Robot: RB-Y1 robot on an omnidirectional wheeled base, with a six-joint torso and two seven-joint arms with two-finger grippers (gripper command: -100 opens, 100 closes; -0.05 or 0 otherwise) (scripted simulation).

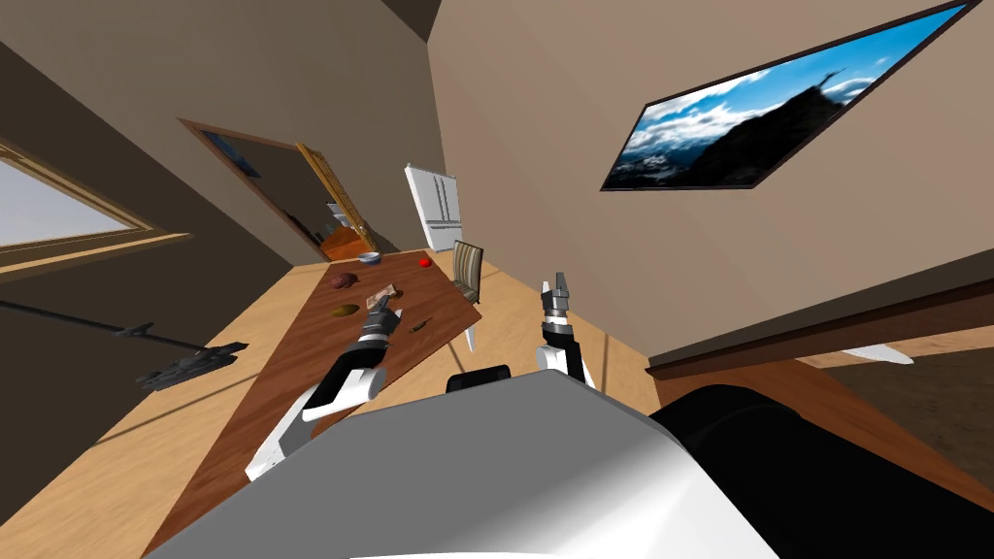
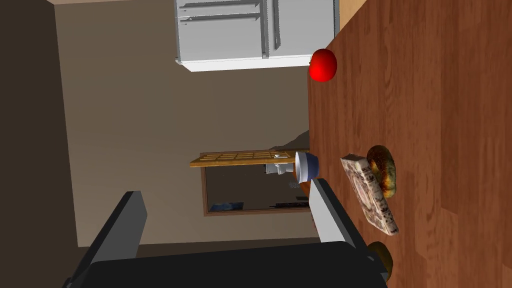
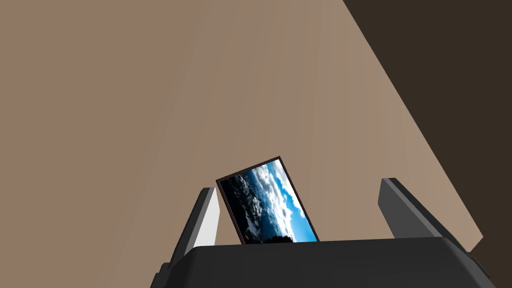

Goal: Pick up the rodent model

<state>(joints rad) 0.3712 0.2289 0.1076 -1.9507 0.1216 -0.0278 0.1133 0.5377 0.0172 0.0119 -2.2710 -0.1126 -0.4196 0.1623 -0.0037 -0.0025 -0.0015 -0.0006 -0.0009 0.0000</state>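
Right arm's end effector (image 3: 300, 185): a dark, boxy body with two thin blade-like fingers (image 3: 206, 220) sticking up from it, spread wide apart. One finger catches the light and looks pale grey, the other sits in shade, darker grey.

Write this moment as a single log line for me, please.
left pincer open, empty, over table near beige slab | right pincer open, raised beside table | nothing grasped yet

Red ball (image 2: 323, 65), blue-and-white bowl (image 2: 307, 165), mottled brown-and-yellow lump (image 2: 384, 170), beige patterned slab (image 2: 372, 202), reddish-brown wood-grain table (image 2: 450, 100).
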